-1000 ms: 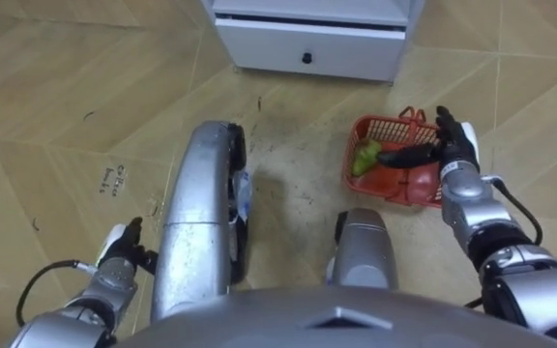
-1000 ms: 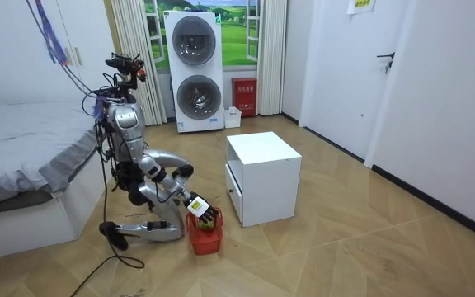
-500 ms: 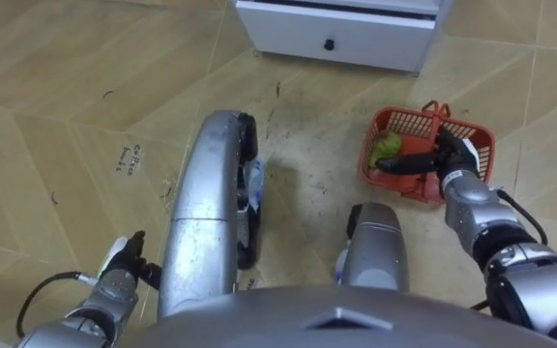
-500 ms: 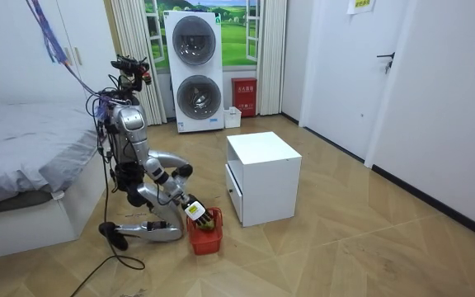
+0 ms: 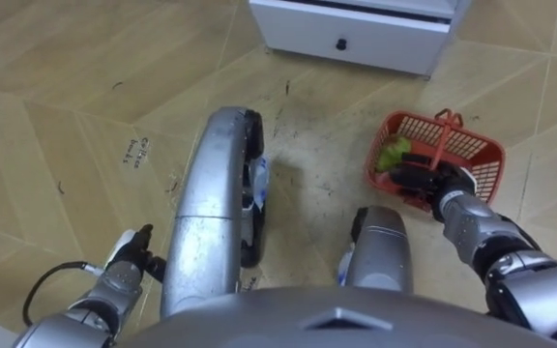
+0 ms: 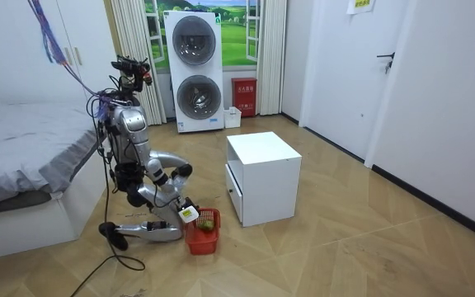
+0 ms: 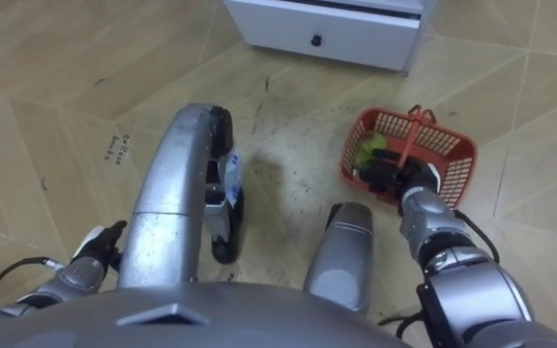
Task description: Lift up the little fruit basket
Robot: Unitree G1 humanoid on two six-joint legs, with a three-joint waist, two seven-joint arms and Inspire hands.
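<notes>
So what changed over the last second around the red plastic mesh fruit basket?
The right hand has dropped from above the red plastic mesh fruit basket into it, by its upright handle; whether it grips anything is unclear. The basket stays on the wooden floor before the white drawer cabinet, and the left hand stays low beside the leg.

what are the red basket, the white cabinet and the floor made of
Red basket: most likely moulded plastic, matte; thin lattice walls and a matching red handle.
White cabinet: looks like painted or laminated board, smooth and even, with a small dark knob.
Floor: wood or wood-look planks laid at angles, slightly glossy, scuffed.
</notes>
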